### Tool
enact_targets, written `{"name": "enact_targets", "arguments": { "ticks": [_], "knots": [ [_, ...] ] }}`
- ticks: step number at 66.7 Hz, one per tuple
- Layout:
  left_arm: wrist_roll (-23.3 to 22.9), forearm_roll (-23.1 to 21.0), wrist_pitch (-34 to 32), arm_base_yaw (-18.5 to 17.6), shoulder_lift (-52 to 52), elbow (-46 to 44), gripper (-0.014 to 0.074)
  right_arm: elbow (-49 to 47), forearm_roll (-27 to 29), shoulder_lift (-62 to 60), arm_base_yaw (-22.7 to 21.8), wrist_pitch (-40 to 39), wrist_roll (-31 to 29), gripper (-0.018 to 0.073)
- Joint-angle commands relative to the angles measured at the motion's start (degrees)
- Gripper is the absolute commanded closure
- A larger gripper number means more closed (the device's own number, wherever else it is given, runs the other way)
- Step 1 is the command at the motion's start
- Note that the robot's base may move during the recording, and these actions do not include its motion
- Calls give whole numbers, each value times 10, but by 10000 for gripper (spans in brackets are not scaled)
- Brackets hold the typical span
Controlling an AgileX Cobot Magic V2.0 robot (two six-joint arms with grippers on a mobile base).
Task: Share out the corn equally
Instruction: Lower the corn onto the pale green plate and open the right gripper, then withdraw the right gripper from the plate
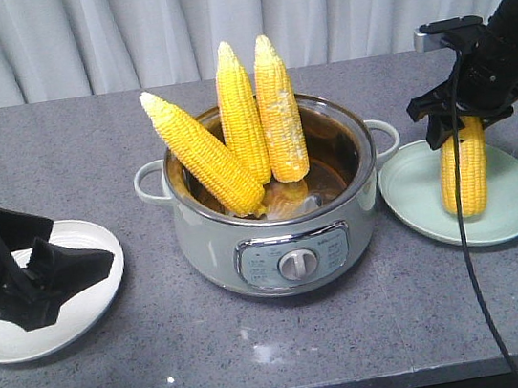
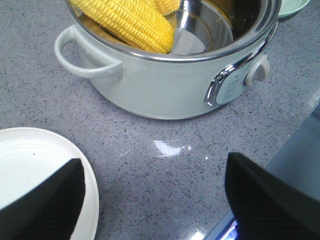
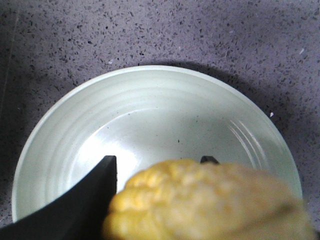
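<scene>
Three yellow corn cobs (image 1: 241,119) stand leaning in the electric pot (image 1: 275,240) at the table's middle, tips up. A fourth corn cob (image 1: 463,170) hangs upright over the pale green plate (image 1: 516,206) on the right. My right gripper (image 1: 457,123) is shut on its upper end. I cannot tell whether its lower end touches the plate. In the right wrist view the cob (image 3: 210,205) fills the space between the fingers (image 3: 95,195) above the green plate (image 3: 150,110). My left gripper (image 1: 43,268) is open and empty over the white plate (image 1: 10,345).
In the left wrist view the pot (image 2: 165,85) with a cob (image 2: 125,20) lies ahead of the open left gripper (image 2: 154,165), and the white plate (image 2: 30,165) is under its left finger. The table's front edge runs close by. A black cable hangs from the right arm.
</scene>
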Motion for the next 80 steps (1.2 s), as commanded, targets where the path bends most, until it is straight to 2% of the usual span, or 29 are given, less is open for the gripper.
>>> {"name": "enact_targets", "arguments": {
  "ticks": [1,6,25,33,52,60,73,80],
  "knots": [
    [-1,-22,-22,-3,-7,-18,56,-15,1,-28,-3,32,1,308],
    [-1,-22,-22,-3,-7,-18,56,-15,1,-23,-3,32,1,282],
    [-1,-22,-22,-3,-7,-18,56,-15,2,-16,-3,32,11,14],
    [-1,-22,-22,-3,-7,-18,56,-15,2,-18,-3,32,12,-55],
    [-1,-22,-22,-3,-7,-18,56,-15,5,-70,-3,32,46,-56],
    [-1,-22,-22,-3,-7,-18,56,2,14,-121,13,30,50,-39],
    [0,-22,-21,-3,-7,-18,56,107,-7,-219,54,-18,57,-24],
    [0,-22,-21,-3,-7,-18,56,186,-9,-282,81,-70,59,-24]
  ]
}}
